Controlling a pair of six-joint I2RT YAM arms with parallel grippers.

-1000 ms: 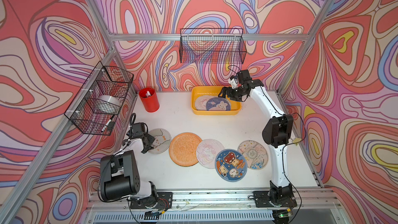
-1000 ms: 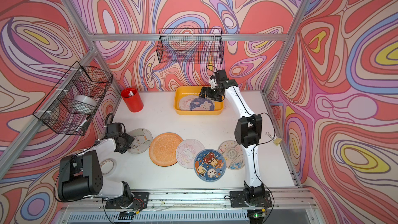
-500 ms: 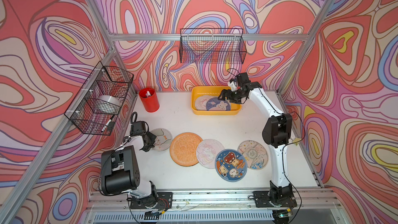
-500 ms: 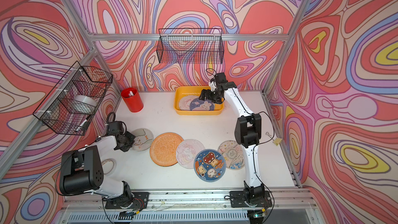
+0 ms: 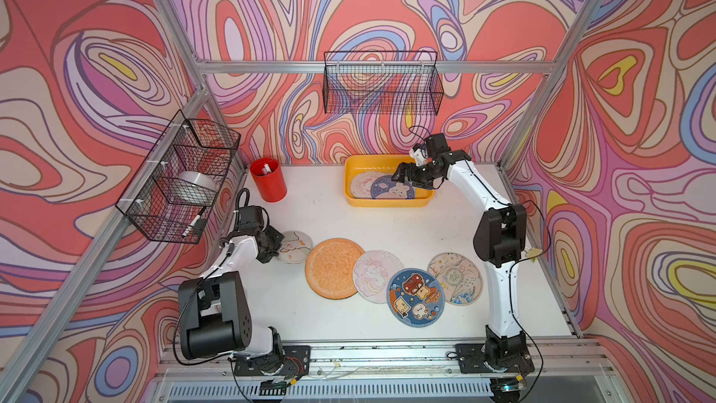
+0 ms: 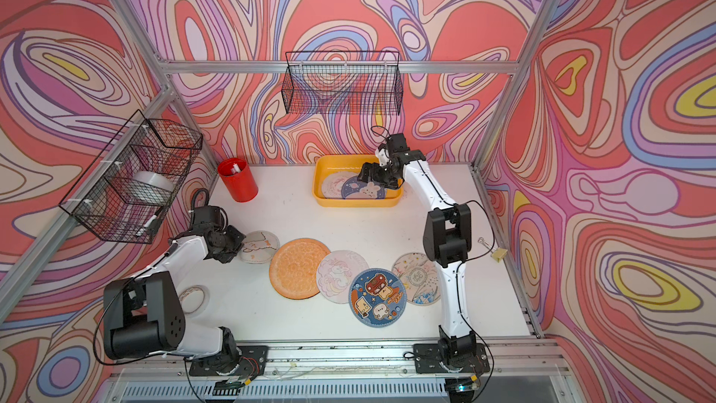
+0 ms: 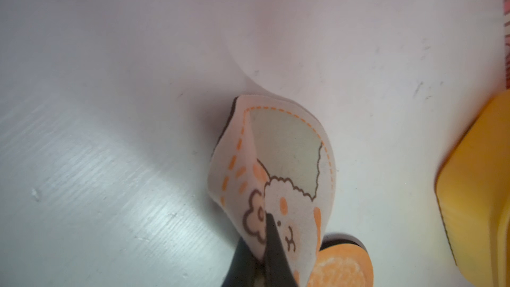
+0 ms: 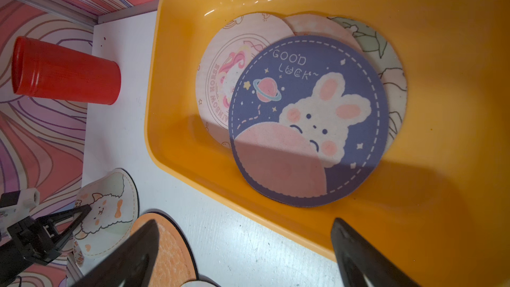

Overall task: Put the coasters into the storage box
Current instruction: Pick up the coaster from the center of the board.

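pale sheep coaster [image 7: 287, 144], pinched in left gripper [image 7: 258, 234]

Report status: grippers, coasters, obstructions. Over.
Left gripper shut on sheep coaster, pinched and folded. Right gripper open, over storage box. Four coasters in box, four more lying on table. Right gripper may crowd the drop.

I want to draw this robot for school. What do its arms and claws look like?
Both the left arm and right arm are white tubes joined by chunky black blocks, with thin black cables looping alongside. Each stands on a black base plate. The left claw and right claw are black, each with two flat, pointed fingers like little wedges.
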